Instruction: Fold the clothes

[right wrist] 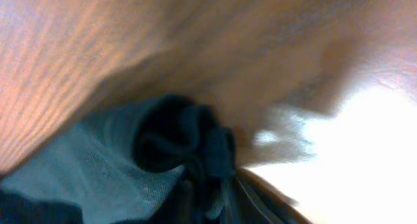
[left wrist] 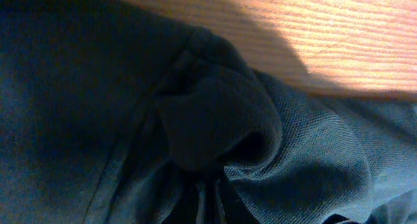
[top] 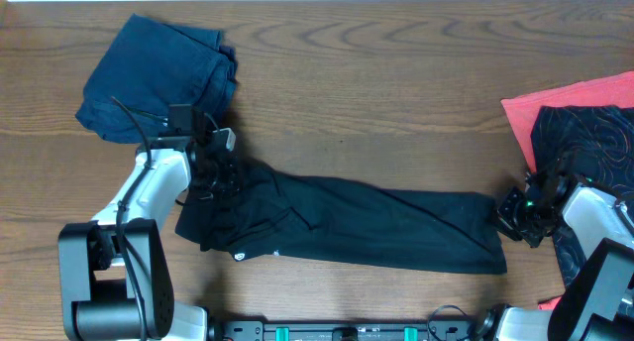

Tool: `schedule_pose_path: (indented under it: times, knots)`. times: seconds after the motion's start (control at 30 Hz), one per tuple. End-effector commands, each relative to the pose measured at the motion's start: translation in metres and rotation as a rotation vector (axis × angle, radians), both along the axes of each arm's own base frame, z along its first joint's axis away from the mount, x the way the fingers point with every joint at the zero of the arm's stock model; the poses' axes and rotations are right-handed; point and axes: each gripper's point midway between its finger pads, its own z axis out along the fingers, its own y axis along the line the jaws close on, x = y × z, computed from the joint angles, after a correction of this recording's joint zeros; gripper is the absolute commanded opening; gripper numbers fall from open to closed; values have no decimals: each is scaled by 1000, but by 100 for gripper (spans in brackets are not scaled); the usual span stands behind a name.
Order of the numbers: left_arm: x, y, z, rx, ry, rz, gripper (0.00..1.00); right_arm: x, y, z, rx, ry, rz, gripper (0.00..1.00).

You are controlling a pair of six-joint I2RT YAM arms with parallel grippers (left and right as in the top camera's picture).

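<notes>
Clothes (top: 158, 78): four garments, black shirt (top: 396, 227) clenched by left end effector (top: 216, 177) and right end effector (top: 507, 217).

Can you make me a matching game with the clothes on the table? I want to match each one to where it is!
Things:
1. black shirt
2. blue clothes
3. red cloth
4. swirly dark cloth

Places:
A. lying on top of the red cloth
B. folded flat at the far left
C. stretched out long across the middle
D. at the right edge, partly covered

Pairs: 1-C, 2-B, 3-D, 4-A
</notes>
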Motion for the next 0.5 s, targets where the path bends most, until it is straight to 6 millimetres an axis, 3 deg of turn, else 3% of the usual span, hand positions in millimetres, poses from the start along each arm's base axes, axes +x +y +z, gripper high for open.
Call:
schedule_pose_path:
  times: [0.0,0.23,0.47]
  knots:
    - [3,12,8,38,-8,11,6,-12,-15,-3,-95,74,-69,2]
    - [0,38,26,144,-19,56,6,-17,-24,-4,-97,86,-116,1]
    - [-1,61,29,204,-24,124,6,-19,-27,-4,-95,90,-132,1]
